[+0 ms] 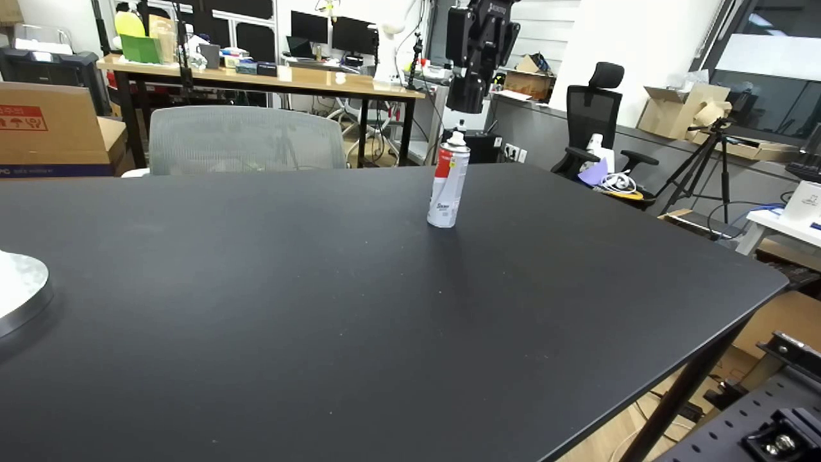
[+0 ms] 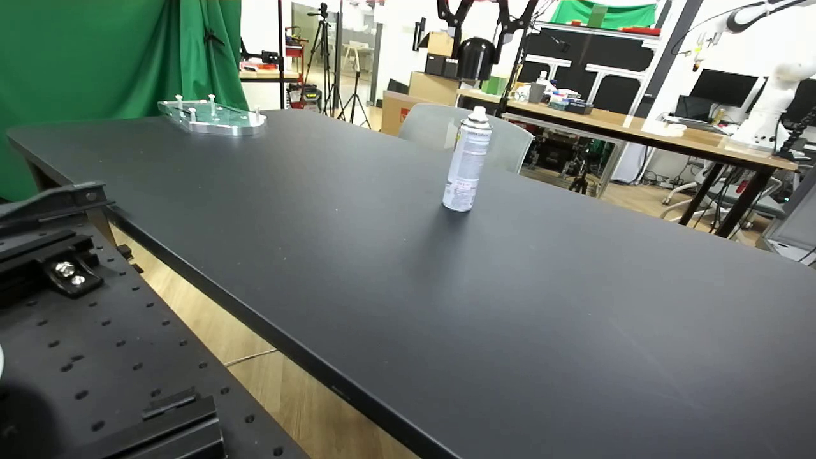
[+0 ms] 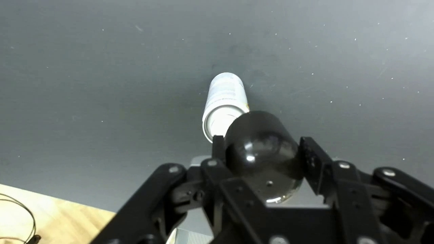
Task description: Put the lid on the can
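The can (image 1: 448,186) stands upright on the dark table (image 1: 333,308), white with a red band and a white nozzle on top. It also shows in an exterior view (image 2: 467,166) and in the wrist view (image 3: 226,89). My gripper (image 3: 262,148) is shut on the lid (image 3: 259,135), a black dome held between the fingertips, its rounded end towards the palm. In the first exterior view the lid (image 2: 476,58) hangs above the can's nozzle with a gap between them. In the wrist view the lid hides part of the can's top. The lid's open underside is hidden.
A clear plate with pegs (image 2: 217,124) lies at a far end of the table. A round white object with a metal rim (image 1: 25,292) sits at the table's side. A grey chair (image 1: 247,138) stands behind the table. A perforated black board (image 2: 137,347) borders the front.
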Robot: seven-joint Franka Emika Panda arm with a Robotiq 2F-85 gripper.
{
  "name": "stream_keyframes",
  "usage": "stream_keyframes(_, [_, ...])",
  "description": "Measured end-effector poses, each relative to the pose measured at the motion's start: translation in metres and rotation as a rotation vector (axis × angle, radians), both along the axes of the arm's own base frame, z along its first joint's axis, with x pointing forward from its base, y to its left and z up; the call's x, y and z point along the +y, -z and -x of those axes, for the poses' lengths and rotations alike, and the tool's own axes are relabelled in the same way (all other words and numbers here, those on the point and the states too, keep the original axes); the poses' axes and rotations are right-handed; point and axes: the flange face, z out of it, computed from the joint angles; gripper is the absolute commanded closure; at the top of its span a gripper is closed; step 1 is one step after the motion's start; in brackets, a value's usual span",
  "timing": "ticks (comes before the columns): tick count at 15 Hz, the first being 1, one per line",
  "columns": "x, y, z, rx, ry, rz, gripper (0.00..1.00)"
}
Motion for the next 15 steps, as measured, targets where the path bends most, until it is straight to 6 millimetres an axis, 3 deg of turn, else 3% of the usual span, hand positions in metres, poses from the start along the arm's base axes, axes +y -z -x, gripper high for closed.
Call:
stream_keyframes(9, [-0.010, 0.044, -0.033, 0.047, 0.026, -0.013, 0.68])
stream_keyframes(15, [-0.015, 0.052, -0.043, 0.052, 0.033, -0.013, 0.68])
